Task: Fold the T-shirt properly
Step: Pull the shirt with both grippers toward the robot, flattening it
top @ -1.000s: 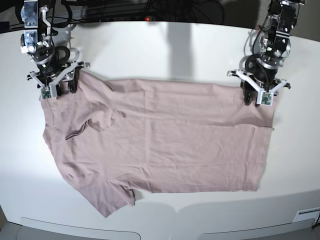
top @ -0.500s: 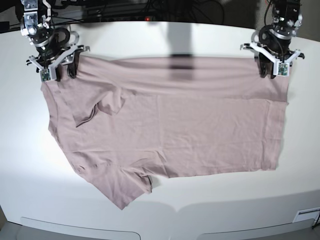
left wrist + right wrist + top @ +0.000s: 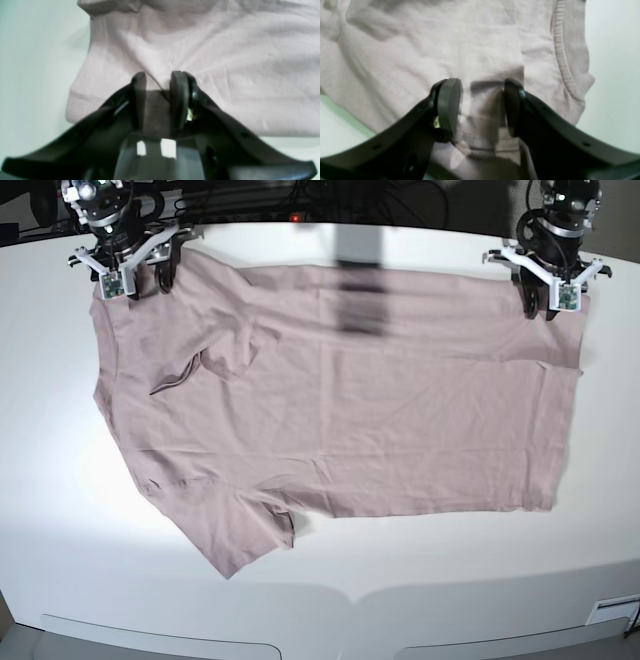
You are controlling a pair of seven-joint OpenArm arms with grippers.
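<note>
The dusty pink T-shirt lies spread on the white table, collar end at the left and bottom hem at the right, one sleeve pointing to the near left. My left gripper stands at the shirt's far right corner. In the left wrist view its two fingers pinch a fold of the T-shirt by the hem, gripper. At the far left corner my right gripper is shut on the shoulder area. The right wrist view shows bunched T-shirt cloth between that gripper's fingers, near the ribbed collar.
The white table reaches past the shirt on the near side and at both ends. Dark cables run along the far edge behind the grippers. A small white tag sits at the near right corner.
Both grippers have moved toward the table's far edge, dragging the shirt's far edge with them. The whole shirt has slid away from the near side and lies flatter.
</note>
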